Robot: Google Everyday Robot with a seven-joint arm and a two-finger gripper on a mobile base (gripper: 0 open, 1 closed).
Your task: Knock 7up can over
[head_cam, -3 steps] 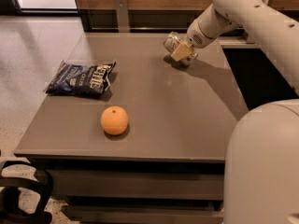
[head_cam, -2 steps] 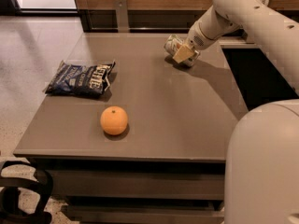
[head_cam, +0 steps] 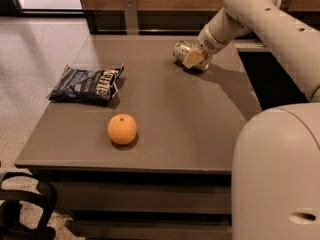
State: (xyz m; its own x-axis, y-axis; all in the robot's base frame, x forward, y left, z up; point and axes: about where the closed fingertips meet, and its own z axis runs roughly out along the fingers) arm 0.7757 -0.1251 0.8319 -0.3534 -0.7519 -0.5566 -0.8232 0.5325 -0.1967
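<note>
The 7up can [head_cam: 183,49], silvery with its top facing left, lies tipped on its side at the far right of the grey table [head_cam: 170,109]. My gripper [head_cam: 195,59] is right against the can's right side, its tan fingertip [head_cam: 192,59] overlapping the can. The white arm reaches in from the upper right.
An orange fruit [head_cam: 122,128] sits near the table's front edge. A dark blue chip bag [head_cam: 88,84] lies at the left. The robot's white body [head_cam: 280,174] fills the lower right. A wooden wall runs behind the table.
The can and gripper have shifted slightly left along the far edge; the can stays on its side. Orange and chip bag have not moved.
</note>
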